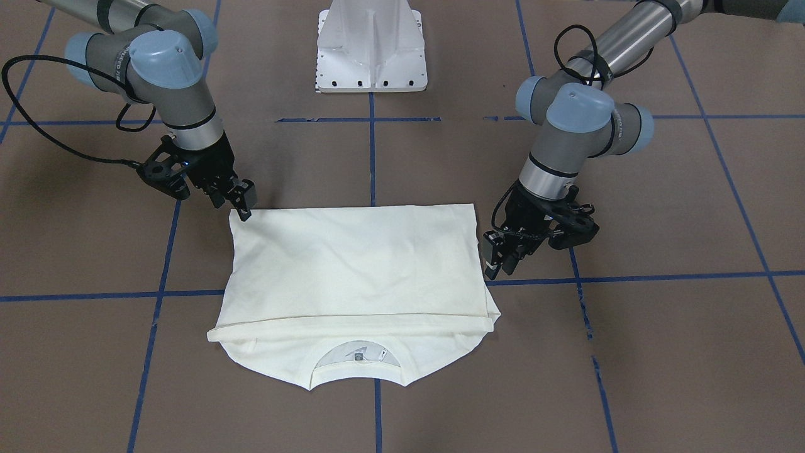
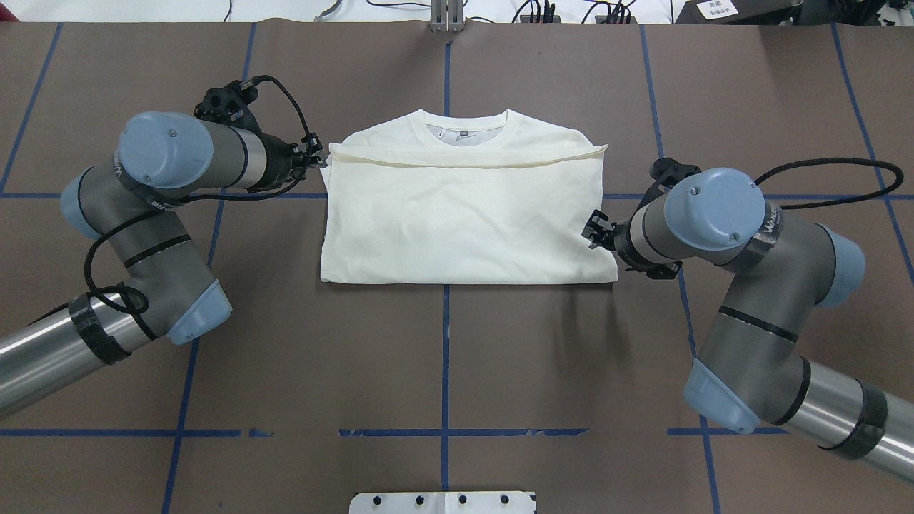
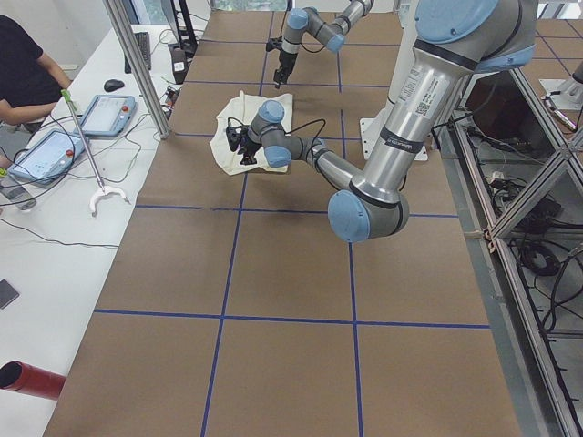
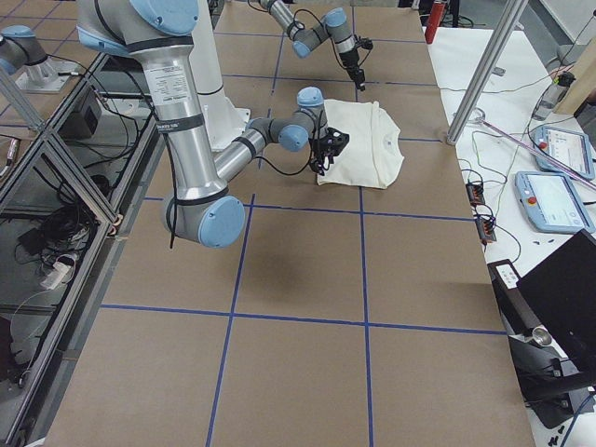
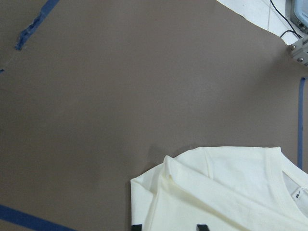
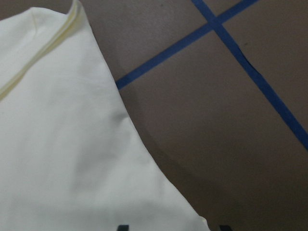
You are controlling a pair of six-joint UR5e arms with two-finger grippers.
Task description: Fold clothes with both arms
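The overhead view shows the cream long-sleeved T-shirt (image 2: 464, 221) lying flat in the middle of the brown paper-covered table (image 2: 443, 357). It lies plain side up, with its lower part folded up so that the hem edge (image 2: 464, 163) runs straight across, just short of the neckline. The neck end points away from the robot.

The front-facing view adds the ribbed collar (image 1: 358, 374) seen from its open side, with a small label inside.

The outside views do not make the finger gaps clear, but the wrist cameras do. In the left wrist view two black fingertips (image 5: 136, 226) stand well apart at the bottom edge, and the shirt's folded corner lies between them. In the right wrist view the black fingertips (image 6: 123, 227) are also spread. One is over cloth and the other over bare table, with the shirt's side edge running between them.

The black left gripper (image 2: 316, 153) sits at the hem's end on the robot's left. The black right gripper (image 2: 594, 232) sits beside the opposite edge, near the folded corner closest to the robot. I cannot tell whether either touches the cloth.
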